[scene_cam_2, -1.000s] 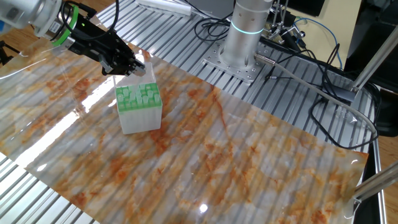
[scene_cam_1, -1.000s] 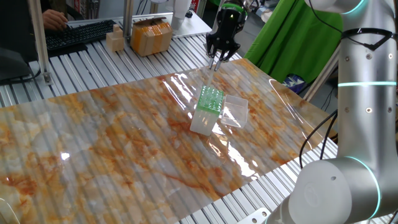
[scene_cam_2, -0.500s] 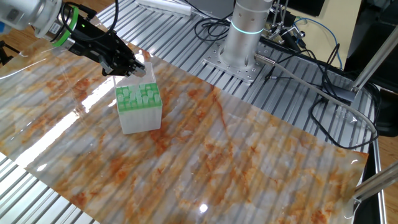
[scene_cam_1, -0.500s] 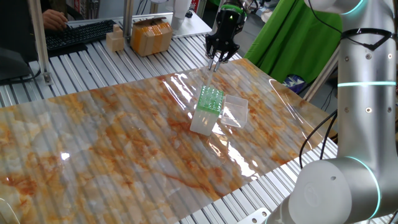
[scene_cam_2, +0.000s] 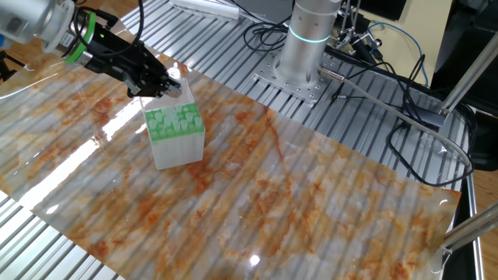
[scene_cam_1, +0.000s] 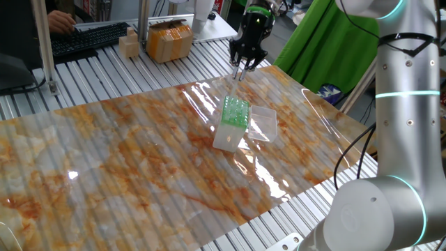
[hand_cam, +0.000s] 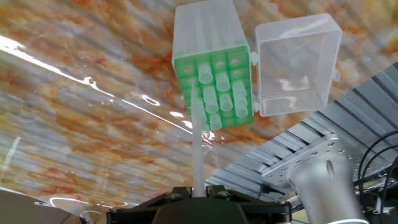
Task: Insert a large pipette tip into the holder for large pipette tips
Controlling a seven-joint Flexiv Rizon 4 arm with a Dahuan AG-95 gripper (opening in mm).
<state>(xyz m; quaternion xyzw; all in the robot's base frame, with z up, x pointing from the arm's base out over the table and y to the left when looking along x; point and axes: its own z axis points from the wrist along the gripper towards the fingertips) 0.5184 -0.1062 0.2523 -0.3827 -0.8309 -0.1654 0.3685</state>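
Observation:
The holder [scene_cam_1: 232, 125] is a translucent white box with a green grid top, standing on the marbled mat; it also shows in the other fixed view [scene_cam_2: 177, 134] and in the hand view [hand_cam: 213, 74], with several tips in its grid. Its clear lid [hand_cam: 295, 65] lies open beside it. My gripper [scene_cam_1: 242, 67] hangs above the mat behind the holder, shut on the large pipette tip [hand_cam: 197, 144]. The tip points away from the fingers, and its end overlaps the green grid's edge in the hand view. The gripper also shows in the other fixed view [scene_cam_2: 170, 84].
The marbled mat [scene_cam_1: 139, 160] covers a slatted aluminium table. A cardboard box [scene_cam_1: 169, 40] and a wooden block [scene_cam_1: 129, 45] stand at the back, by a keyboard [scene_cam_1: 87, 40]. The robot base [scene_cam_2: 307, 47] and cables [scene_cam_2: 405, 117] lie beyond the mat.
The gripper with the tip has stayed where it was; the holder has not moved.

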